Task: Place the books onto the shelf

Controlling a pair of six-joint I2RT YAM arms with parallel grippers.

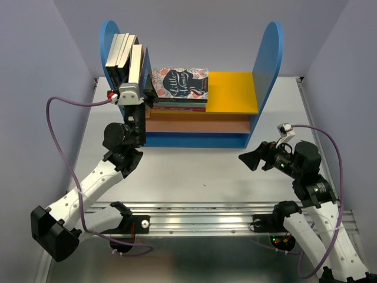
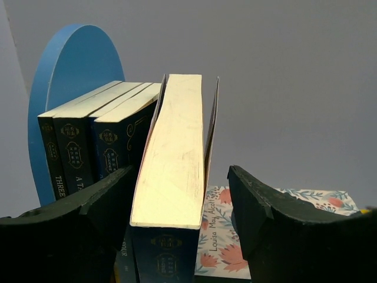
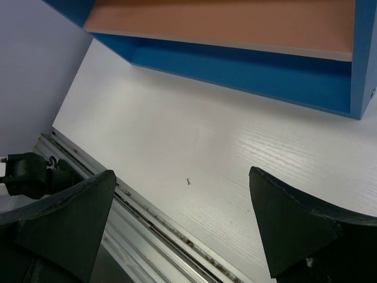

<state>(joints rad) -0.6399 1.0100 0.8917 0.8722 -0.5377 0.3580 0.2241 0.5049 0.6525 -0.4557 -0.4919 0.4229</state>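
Top external, nearest first: low over the white desk (image 1: 194, 171) at right, well short of the shelf (image 1: 235, 88), with the right tool (image 1: 250, 158) spread wide and holding nothing; same wide gap in the right wrist view, only bare desk between the fingers. Farther in on the left, raised to the yellow upper board with the left tool (image 1: 131, 88), parted around the near end of a dark blue book (image 1: 136, 62). Seen from the left wrist: left finger (image 2: 112, 194) close against the cover, touching or not cannot tell; right finger (image 2: 259, 206) clear of it, so no grip. Standing just right of three more books (image 1: 118, 53), upright beside the blue side panel (image 1: 108, 35). Just right, flat atop a small stack (image 1: 177, 106), a floral "Little Women" book (image 1: 179, 82).
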